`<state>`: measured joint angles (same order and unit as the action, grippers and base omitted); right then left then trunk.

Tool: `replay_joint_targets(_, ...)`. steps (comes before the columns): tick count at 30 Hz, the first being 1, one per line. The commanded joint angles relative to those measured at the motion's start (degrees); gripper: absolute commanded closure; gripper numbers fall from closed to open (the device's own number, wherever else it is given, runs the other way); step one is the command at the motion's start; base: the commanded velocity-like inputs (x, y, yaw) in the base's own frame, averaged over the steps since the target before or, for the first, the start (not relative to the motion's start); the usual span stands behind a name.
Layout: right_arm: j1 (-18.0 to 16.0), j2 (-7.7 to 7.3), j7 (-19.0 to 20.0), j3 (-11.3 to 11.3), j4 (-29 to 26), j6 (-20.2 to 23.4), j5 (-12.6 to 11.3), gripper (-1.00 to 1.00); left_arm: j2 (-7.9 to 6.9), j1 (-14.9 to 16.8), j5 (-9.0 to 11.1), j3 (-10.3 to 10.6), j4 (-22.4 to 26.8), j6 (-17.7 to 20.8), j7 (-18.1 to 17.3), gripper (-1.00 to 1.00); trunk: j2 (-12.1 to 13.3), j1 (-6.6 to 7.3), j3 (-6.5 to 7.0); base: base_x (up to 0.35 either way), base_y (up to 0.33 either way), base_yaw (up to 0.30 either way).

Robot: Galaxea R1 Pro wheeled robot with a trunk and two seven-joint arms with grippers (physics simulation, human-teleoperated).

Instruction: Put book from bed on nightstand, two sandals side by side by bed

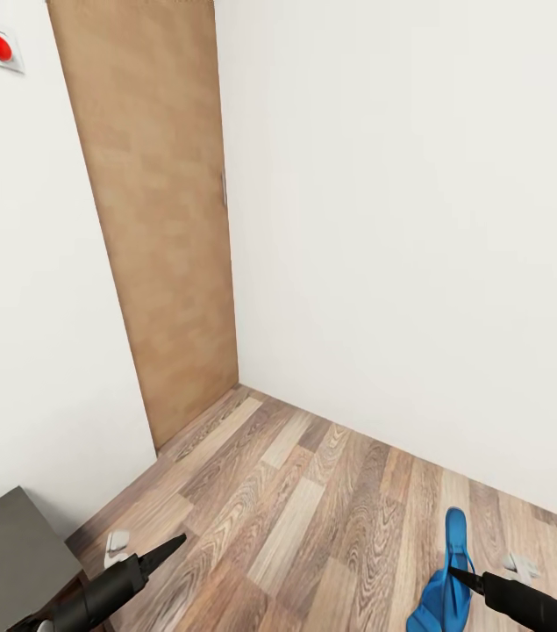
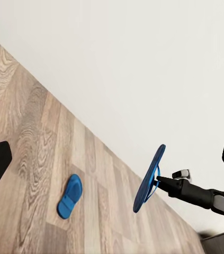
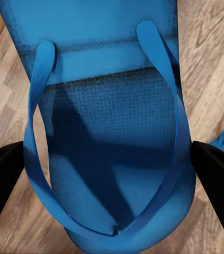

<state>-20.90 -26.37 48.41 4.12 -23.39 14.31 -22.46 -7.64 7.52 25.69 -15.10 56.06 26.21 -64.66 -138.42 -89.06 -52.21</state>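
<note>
Right gripper (image 3: 112, 164) clamps blue flip-flop (image 3: 109, 132) by strap, lifted; second flip-flop (image 2: 69, 196) on plank floor (image 2: 32, 159); left gripper (image 1: 177, 542) empty, spread unclear.

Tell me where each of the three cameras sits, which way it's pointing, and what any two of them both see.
Head view: on the robot's head, looking forward and down at a room corner with a brown door and the wood-plank floor; both arms show, the left gripper and right gripper.
Left wrist view: on the left arm, looking across the floor to the wall, a second sandal lying flat, and the right arm.
Right wrist view: on the right arm, looking down its dark fingers at the held sandal.
Shared: all three show the held sandal.
</note>
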Motion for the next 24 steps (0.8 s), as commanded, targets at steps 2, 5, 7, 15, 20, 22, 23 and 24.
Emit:
replay_joint_targets(2, 0.0, 0.0, 0.1, 0.1, 0.0, 0.5, -0.4, 1.0, 0.0, 0.0, 0.2, 0.0, 0.0, 0.6, -0.1, -1.0, 0.8, 0.46, 0.31, 0.0, 0.0, 0.0)
replay_joint_targets(5, 0.0, 0.0, 0.1, 0.1, 0.0, 0.5, -0.4, 1.0, 0.0, 0.0, 0.2, 0.0, 0.0, 0.6, -0.1, -1.0, 0.8, 0.46, 0.31, 0.0, 0.0, 0.0)
replay_joint_targets(7, 0.0, 0.0, 0.1, 0.1, 0.0, 0.5, -0.4, 1.0, 0.0, 0.0, 0.2, 0.0, 0.0, 0.6, -0.2, -1.0, 0.8, 0.46, 0.31, 0.0, 0.0, 0.0)
replay_joint_targets(15, 0.0, 0.02, 0.1, 0.1, 0.1, 0.5, -0.4, 1.0, -0.06, 0.0, 0.1, 0.0, 0.0, 0.5, -0.1, -1.0, 0.8, 0.46, 0.31, 0.0, 0.0, 0.0)
replay_joint_targets(20, 0.0, 0.07, 0.1, 0.1, 0.1, 0.5, -0.4, 1.0, -0.09, 0.0, -2.5, -0.1, -1.0, -1.5, 0.0, -1.0, 0.8, 0.46, 0.31, 0.0, 0.0, 0.0)
replay_joint_targets(22, 0.0, 0.08, 0.1, 0.1, 0.1, 0.0, -0.4, 1.0, -0.12, 0.0, -4.8, -0.4, -3.9, -3.5, 0.1, -1.0, 0.8, 0.46, 0.31, 0.0, 0.0, 0.0)
replay_joint_targets(23, 0.0, 0.08, 0.1, 0.1, 0.1, -0.2, -0.4, 1.0, -0.15, 0.0, -5.3, -0.5, -4.7, -4.2, 0.1, -1.0, 0.8, 0.46, 0.31, 0.0, 0.0, 0.0)
replay_joint_targets(24, 0.0, 0.09, 0.1, 0.1, 0.1, -0.6, -0.4, 1.0, -0.23, -0.1, -6.0, -0.6, -6.2, -5.6, 0.1, -1.0, 0.8, 0.46, 0.31, 0.0, 0.0, 0.0)
